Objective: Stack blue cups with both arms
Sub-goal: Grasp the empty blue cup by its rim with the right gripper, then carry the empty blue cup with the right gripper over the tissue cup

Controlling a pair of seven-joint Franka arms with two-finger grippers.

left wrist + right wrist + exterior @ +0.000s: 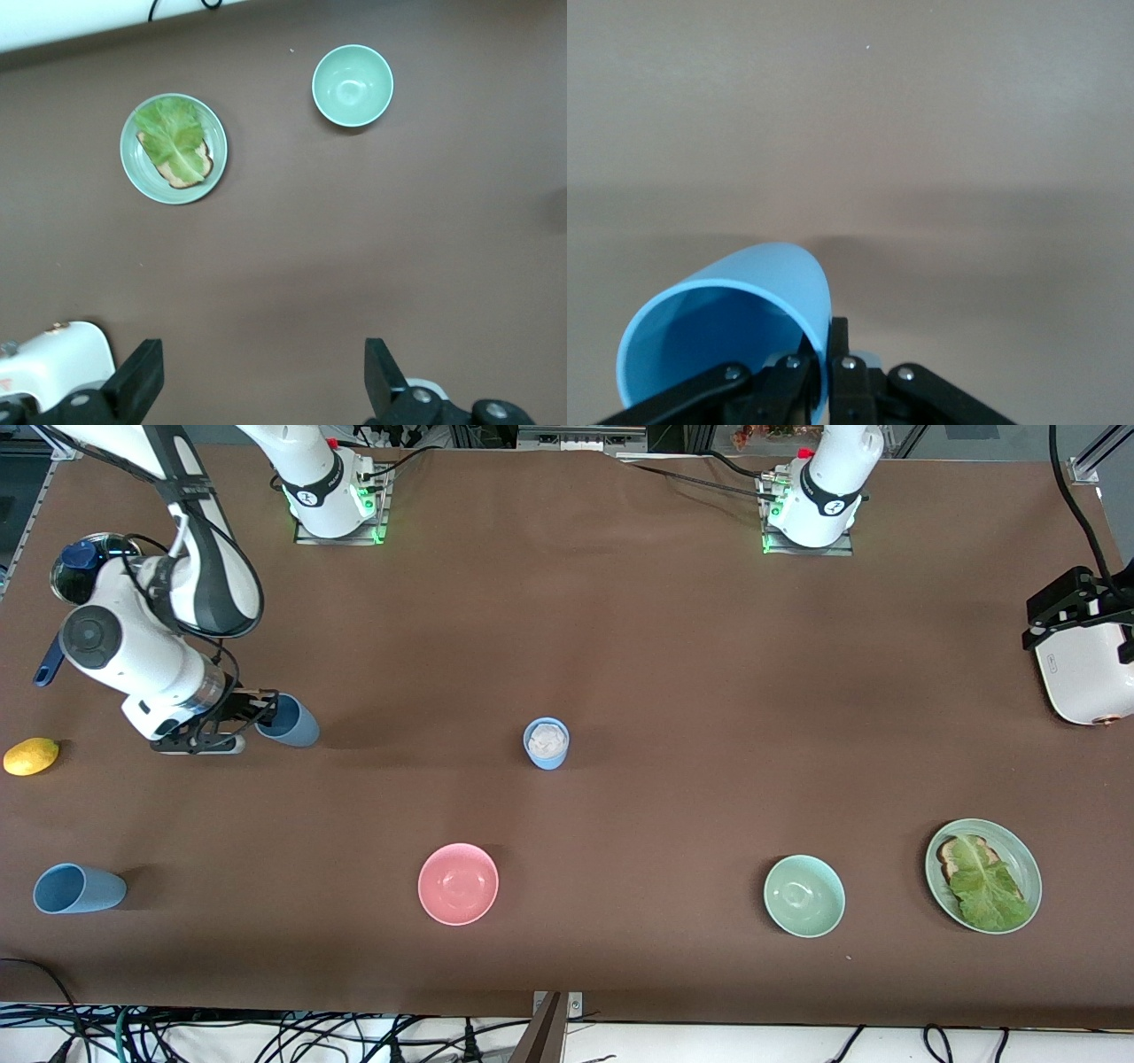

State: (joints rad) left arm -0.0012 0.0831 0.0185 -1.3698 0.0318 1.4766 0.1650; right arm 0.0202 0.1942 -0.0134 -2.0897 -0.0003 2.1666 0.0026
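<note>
The right gripper [262, 718] is pinched shut on the rim wall of a slate-blue cup [291, 721] at the right arm's end of the table; the cup is tilted, its long axis leaning with the open mouth turned toward the gripper, and whether its base touches the table cannot be told. A second slate-blue cup [78, 888] stands upright nearer the front camera, mouth up, and a light sky-blue cup [546, 743] stands upright mid-table with something pale and hard to identify inside. The left gripper [261, 376] waits with jaws wide apart and empty, high over the table near a white appliance [1088, 677] that is cut off at the frame edge.
</note>
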